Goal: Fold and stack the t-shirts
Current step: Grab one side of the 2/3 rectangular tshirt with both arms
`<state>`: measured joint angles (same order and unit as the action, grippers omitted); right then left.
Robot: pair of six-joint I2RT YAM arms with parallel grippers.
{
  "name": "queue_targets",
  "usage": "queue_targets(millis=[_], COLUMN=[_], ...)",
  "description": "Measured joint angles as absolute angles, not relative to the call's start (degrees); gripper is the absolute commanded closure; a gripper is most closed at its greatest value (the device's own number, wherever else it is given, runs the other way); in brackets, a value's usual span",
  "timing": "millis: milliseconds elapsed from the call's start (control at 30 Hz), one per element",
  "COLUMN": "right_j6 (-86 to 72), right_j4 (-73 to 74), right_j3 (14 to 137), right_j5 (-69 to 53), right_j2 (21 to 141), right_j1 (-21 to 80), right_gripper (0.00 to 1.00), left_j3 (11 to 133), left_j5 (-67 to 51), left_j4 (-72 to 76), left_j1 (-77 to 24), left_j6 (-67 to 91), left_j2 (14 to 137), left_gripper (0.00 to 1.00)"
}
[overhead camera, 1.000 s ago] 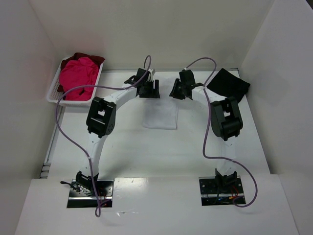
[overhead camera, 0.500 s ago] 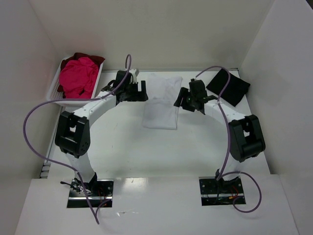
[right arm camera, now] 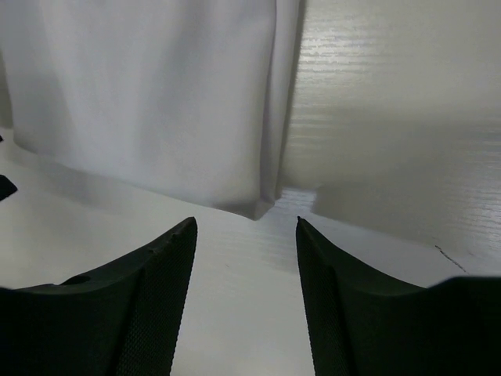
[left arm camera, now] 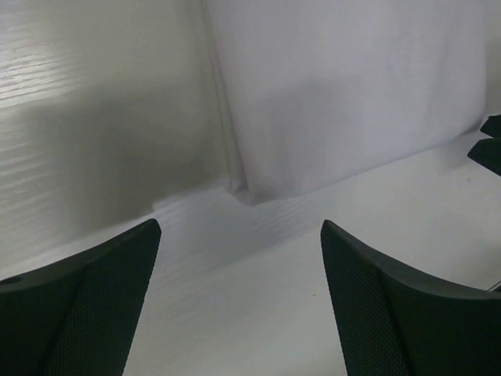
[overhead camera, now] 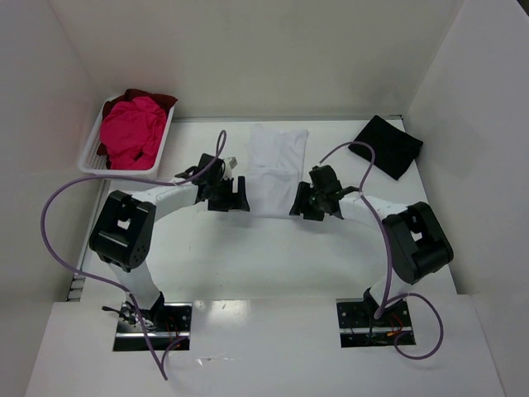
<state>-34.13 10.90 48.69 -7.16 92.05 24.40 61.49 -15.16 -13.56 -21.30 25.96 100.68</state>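
The white t-shirt [overhead camera: 275, 165] lay flat on the table [overhead camera: 264, 256] as a long narrow strip, its sides apparently folded in, running from the back wall toward the arms. That shape suggested the lengthwise folds were done and a crosswise fold was due. Its near hem sat between the two arms, so each could take one near corner. The left gripper [overhead camera: 231, 197] hung just beside the near left corner, jaws spread wide and empty. In its wrist view the corner lay just ahead of the gap between the fingers, touching neither. The right gripper [overhead camera: 307, 203] mirrored it at the near right corner, likewise spread and holding nothing, the corner ahead of the gap and slightly toward its right finger. Well apart at the far right, the black t-shirt [overhead camera: 387, 146] rested folded, likely the base of the stack. At the far left the basket [overhead camera: 91, 165] held the crumpled pink t-shirt [overhead camera: 132, 132] over the dark red t-shirt [overhead camera: 157, 98], neither yet folded.
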Motion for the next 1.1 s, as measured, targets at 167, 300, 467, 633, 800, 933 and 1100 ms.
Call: queue_targets(millis=[167,300,467,633,800,933,1100], right_j6=[-35.07,-35.29,-35.73,-36.38,-36.64,-37.04,-37.6], right_j4=[9.17,8.88,8.29,7.88,6.79,6.13,5.54], right_j3=[48.38,48.27,48.29,48.29,48.29,48.29,48.29], right_j5=[-6.55,-6.02,-5.76,-5.48,-5.37,-5.39,-5.37], right_j2=[91.46,91.46,92.38,93.43,94.32,95.29,95.83], right_j1=[24.4,24.4,24.4,24.4,24.4,24.4,24.4], right_gripper=[0.45,0.48,0.53,0.56,0.57,0.6,0.68], left_j3=[61.49,61.49,61.49,61.49,61.49,61.49,61.49], left_j5=[-16.84,-17.1,-17.54,-17.98,-18.17,-18.41,-18.61], left_j4=[-11.31,-10.15,-9.58,-8.49,-7.97,-6.7,-5.43], left_j1=[-21.65,-21.65,-21.65,-21.63,-21.63,-21.74,-21.89], left_j6=[27.27,27.46,27.9,28.71,28.91,29.32,30.35], left_j2=[100.71,101.54,103.61,104.01,104.36,104.86,105.8], left_gripper=[0.12,0.13,0.15,0.19,0.22,0.28,0.41])
